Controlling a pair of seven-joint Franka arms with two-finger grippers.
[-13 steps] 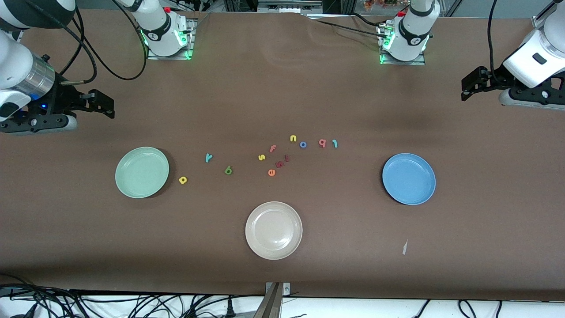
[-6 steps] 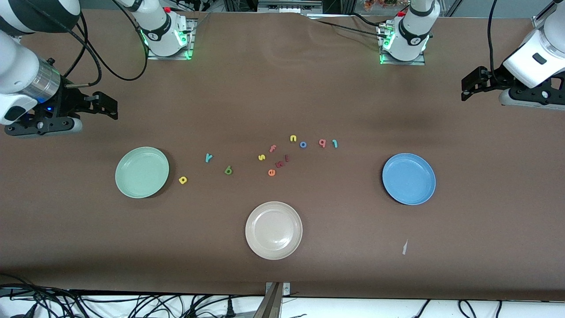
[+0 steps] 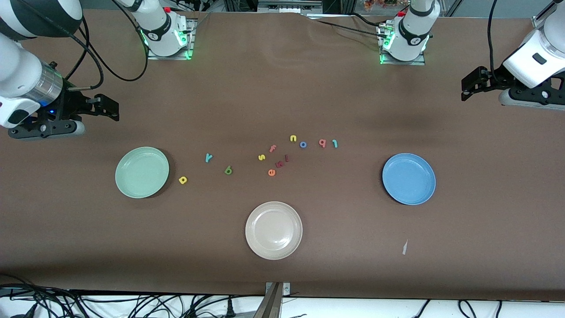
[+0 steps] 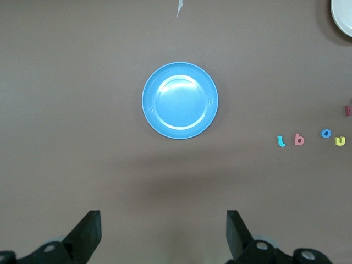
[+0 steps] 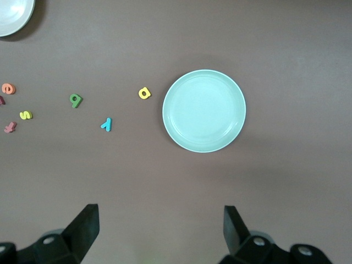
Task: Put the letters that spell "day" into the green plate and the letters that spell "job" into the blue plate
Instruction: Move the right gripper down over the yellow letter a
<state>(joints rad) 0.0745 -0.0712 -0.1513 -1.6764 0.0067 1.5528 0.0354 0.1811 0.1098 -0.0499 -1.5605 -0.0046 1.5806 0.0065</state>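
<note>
The pale green plate [image 3: 142,172] lies toward the right arm's end, the blue plate [image 3: 408,179] toward the left arm's end. Beside the green plate lie the yellow a [image 3: 182,179], teal y [image 3: 208,157] and dark green d [image 3: 228,170]. The blue o [image 3: 303,144], pink b [image 3: 322,143] and teal l [image 3: 335,143] form a short row. My right gripper [image 3: 108,107] hangs open and empty over bare table; its wrist view shows the green plate [image 5: 204,110]. My left gripper [image 3: 467,88] waits open and empty, the blue plate [image 4: 180,100] in its view.
A beige plate [image 3: 273,230] sits nearer the front camera than the letters. Other letters lie in the middle cluster: yellow s [image 3: 261,157], salmon f [image 3: 273,148], yellow n [image 3: 293,138], orange e [image 3: 271,172] and two dark red ones. A paper scrap [image 3: 404,247] lies near the blue plate.
The right gripper has drifted slightly toward the table's middle and the green plate. The left arm, the plates and the letters have not moved.
</note>
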